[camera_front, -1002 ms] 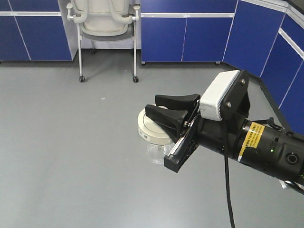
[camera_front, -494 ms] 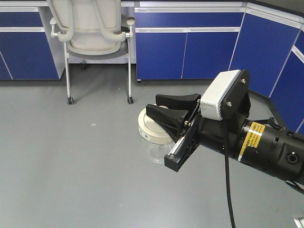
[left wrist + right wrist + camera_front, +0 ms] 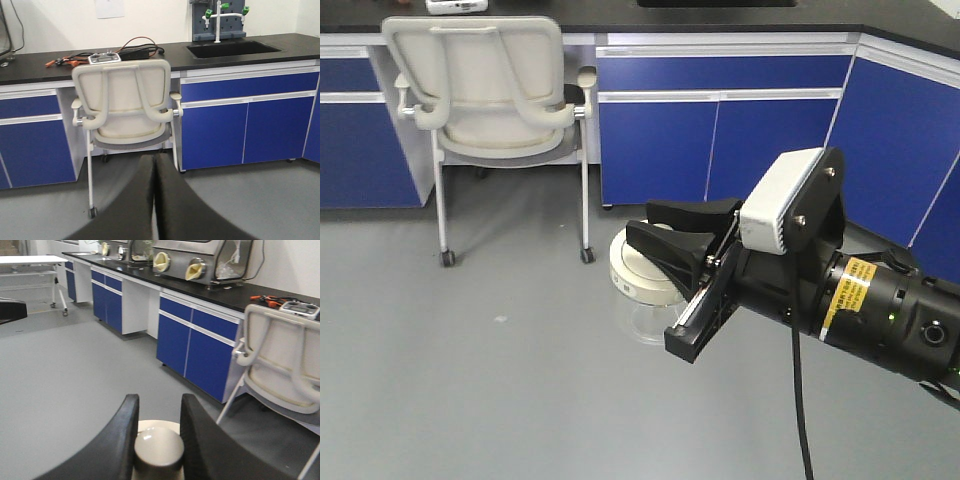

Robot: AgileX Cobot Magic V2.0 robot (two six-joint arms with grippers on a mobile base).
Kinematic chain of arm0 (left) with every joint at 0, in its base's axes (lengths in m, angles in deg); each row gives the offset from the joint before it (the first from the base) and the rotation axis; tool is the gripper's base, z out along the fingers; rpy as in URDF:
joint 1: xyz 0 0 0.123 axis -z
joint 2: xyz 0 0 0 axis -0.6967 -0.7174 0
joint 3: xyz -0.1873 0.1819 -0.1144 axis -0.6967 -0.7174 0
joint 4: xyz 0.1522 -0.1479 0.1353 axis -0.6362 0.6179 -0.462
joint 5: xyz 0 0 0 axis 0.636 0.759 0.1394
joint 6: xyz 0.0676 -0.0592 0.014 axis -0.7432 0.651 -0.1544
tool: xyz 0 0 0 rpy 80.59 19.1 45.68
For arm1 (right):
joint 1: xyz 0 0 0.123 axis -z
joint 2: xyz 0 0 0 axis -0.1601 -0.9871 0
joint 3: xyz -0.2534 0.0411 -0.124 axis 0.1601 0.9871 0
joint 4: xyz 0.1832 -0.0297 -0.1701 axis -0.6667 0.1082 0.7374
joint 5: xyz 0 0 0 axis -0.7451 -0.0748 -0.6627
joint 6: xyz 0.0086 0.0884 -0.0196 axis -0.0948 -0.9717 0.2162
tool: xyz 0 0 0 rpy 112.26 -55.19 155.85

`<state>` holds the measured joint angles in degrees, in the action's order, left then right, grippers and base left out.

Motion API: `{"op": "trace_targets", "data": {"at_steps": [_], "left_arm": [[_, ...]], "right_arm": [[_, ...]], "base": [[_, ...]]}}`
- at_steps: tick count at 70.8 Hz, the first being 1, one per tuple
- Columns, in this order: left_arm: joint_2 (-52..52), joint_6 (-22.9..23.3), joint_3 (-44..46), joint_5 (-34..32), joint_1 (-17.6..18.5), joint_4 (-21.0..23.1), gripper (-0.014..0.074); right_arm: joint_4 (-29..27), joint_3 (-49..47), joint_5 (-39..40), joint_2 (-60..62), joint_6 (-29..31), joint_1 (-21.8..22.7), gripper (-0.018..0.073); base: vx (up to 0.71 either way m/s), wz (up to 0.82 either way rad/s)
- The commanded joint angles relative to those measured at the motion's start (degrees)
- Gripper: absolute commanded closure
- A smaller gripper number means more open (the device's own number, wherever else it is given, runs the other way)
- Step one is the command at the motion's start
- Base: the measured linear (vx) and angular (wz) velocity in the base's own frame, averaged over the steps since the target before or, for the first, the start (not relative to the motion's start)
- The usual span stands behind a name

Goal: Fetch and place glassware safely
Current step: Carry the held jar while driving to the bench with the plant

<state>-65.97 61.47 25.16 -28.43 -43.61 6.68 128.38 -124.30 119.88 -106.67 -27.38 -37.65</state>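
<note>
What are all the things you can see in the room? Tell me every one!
Jar: one, clear glass with a cream-white lid, held up above the floor.
Chair: one, cream-white, on wheels, at the counter.
Cupboards: a row, blue, under the counter.
Counter: black, running along the walls.
Sink: one, black, set in the counter.
Tap: one, white with green handles, behind the sink.
Cables: a bundle, dark and orange, on the counter behind the chair.
Metal boxes: silver, on the counter.
Table: one, white, far off.
Floor: grey.
Left gripper: one, black, jaws shut on nothing.
Right gripper: one, black, jaws shut on the jar's lid knob.
</note>
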Motion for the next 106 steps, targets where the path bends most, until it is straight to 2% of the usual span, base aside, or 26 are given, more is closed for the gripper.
{"op": "trace_targets", "data": {"at_steps": [1,31,106], "left_arm": [[-0.01,0.19,1.43,-4.31,0.33,0.53,0.0603],[-0.01,0.19,1.43,-4.31,0.33,0.53,0.0603],[-0.01,0.19,1.43,-4.31,0.33,0.53,0.0603]], "right_arm": [[-2.33,-1.71,4.38,1.70,0.22,0.12,0.0563],[-2.33,-1.71,4.38,1.70,0.22,0.12,0.0563],[-2.33,-1.71,4.46,1.70,0.22,0.12,0.0563]], "base": [[0.35,-0.17],[0.25,-0.41],[0.18,-0.72]]}}
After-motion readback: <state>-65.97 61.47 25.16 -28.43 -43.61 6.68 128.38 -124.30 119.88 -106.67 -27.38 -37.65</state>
